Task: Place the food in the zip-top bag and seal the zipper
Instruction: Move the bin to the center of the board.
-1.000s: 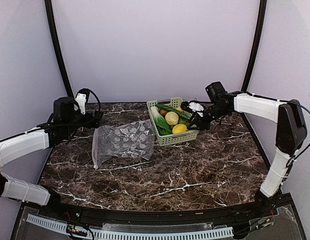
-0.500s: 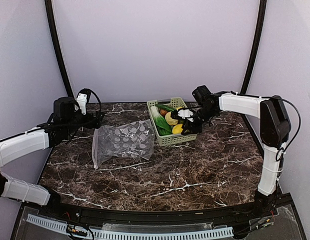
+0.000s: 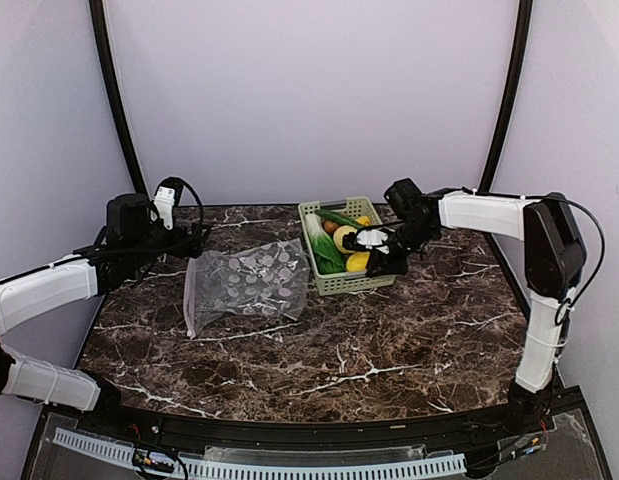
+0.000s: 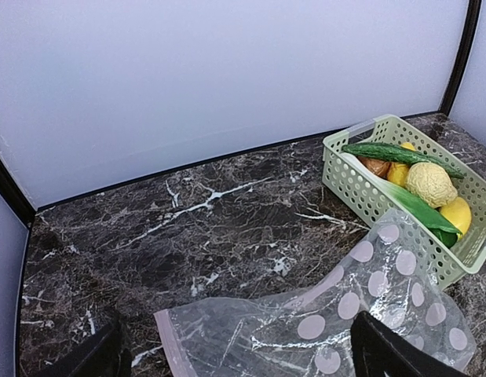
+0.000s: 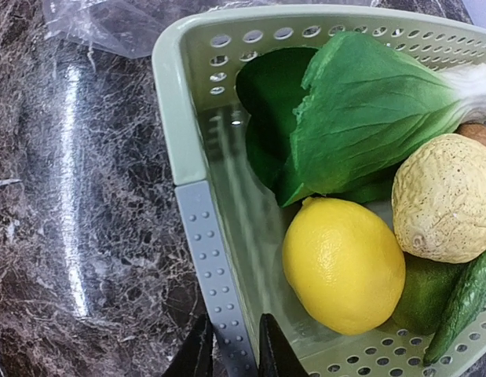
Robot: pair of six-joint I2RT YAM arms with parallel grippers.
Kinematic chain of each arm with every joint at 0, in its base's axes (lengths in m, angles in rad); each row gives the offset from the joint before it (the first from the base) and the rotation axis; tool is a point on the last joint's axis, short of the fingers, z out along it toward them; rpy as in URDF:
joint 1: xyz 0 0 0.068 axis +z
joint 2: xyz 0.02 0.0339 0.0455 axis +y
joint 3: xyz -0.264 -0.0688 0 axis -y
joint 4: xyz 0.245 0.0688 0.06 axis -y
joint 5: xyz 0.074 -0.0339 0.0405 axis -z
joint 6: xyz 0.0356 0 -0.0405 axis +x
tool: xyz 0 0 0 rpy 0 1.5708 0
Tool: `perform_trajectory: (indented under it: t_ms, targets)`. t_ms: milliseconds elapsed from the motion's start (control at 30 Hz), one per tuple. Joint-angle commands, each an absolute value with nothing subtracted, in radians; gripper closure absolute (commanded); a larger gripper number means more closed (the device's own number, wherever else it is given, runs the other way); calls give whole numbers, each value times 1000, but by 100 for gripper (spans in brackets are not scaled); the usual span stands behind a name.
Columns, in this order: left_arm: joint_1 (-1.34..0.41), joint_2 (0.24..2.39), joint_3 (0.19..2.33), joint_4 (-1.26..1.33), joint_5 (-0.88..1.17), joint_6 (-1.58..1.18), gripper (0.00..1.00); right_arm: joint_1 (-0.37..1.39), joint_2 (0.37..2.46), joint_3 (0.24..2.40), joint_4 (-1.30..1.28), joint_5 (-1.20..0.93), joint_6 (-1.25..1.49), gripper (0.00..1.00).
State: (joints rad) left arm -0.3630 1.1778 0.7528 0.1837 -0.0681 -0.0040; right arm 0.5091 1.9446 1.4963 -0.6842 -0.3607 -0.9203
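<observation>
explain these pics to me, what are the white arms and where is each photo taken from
Two robot arms sit at a marble table. One picture looks down from above; the other two come from cameras on each arm's wrist. On the table lie a clear dotted bag and a green basket of toy food, like a lemon. The left gripper hangs open, holding nothing; the right gripper pinches the basket's rim.

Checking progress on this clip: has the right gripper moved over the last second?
Yes. The right gripper moved left toward the bag, from beside the basket onto its near wall.
</observation>
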Motion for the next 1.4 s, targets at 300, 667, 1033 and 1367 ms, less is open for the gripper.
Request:
perform_trajectory:
  t_ms: [300,667,1033,1367]
  targets:
    - [-360,1166,774,172,-51,-15,5,518,1681,1205,-753,-271,-896,85]
    - [-360,1187,783,157,-72,-20,5,528,1306,925,-862,-320,-869,88]
    - [-360,1290,826,75,-191,-68,4,596,1087,765,-944,-332,-873,75]
    - [-296,1501,1093,-428,-122,-351,1,547,1062,1056,-944,-633,-687,34]
